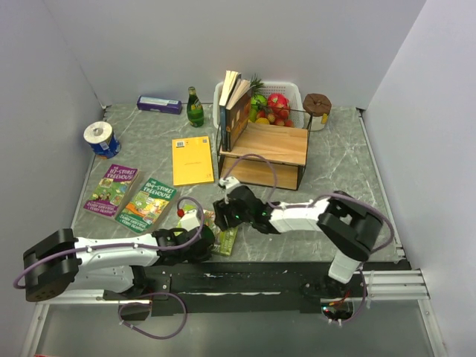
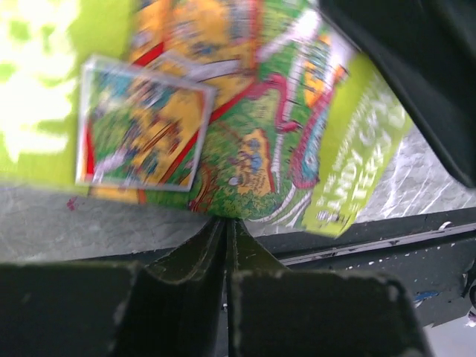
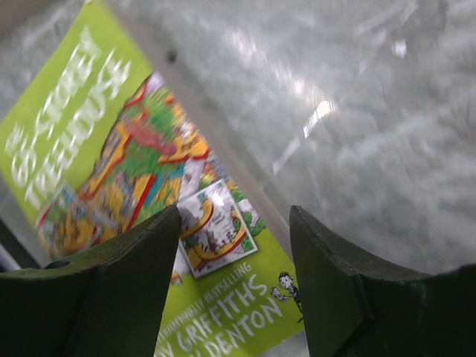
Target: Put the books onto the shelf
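Note:
A lime-green cartoon book [image 2: 245,111] [image 1: 227,239] lies tilted near the table's front edge, between my two grippers. My left gripper [image 2: 224,221] is shut beside its lower edge. My right gripper [image 3: 234,223] hangs open just above the same book [image 3: 111,156], one finger over the cover. The shelf [image 1: 268,145] stands at the back middle with two books [image 1: 234,104] leaning at its left end. A yellow book [image 1: 193,160], a green cartoon book [image 1: 146,202] and a purple cartoon book [image 1: 110,190] lie flat on the left.
A white fruit basket [image 1: 294,91] stands behind the shelf, a brown-lidded jar [image 1: 317,110] to its right. A green bottle [image 1: 195,108], a purple box [image 1: 159,104] and a tape roll [image 1: 99,138] sit at the back left.

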Robot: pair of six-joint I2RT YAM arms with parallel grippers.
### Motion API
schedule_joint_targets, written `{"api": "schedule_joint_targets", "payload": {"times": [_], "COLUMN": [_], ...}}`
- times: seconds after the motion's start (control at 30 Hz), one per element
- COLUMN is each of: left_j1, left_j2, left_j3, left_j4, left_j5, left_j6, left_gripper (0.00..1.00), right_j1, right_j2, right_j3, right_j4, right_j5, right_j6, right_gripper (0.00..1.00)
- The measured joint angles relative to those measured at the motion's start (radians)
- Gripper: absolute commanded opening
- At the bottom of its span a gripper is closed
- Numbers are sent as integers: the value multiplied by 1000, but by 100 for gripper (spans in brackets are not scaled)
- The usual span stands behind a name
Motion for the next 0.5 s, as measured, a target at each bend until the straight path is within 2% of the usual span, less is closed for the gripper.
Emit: {"api": "schedule_joint_targets", "payload": {"times": [0.23, 0.5], "left_j1": [-5, 5], "left_j2": [-11, 80], "left_j3": [18, 118], "left_j4": [-87, -227], "left_j5": [-30, -200], "left_j6": [-6, 11], "left_gripper": [18, 19], "right_j1": [58, 226], "right_j2": [-214, -435], "right_j3": [-231, -346], "right_j4": [13, -148], "right_j5": [-6, -14], "right_j6": [8, 93], "right_gripper": [67, 74]}}
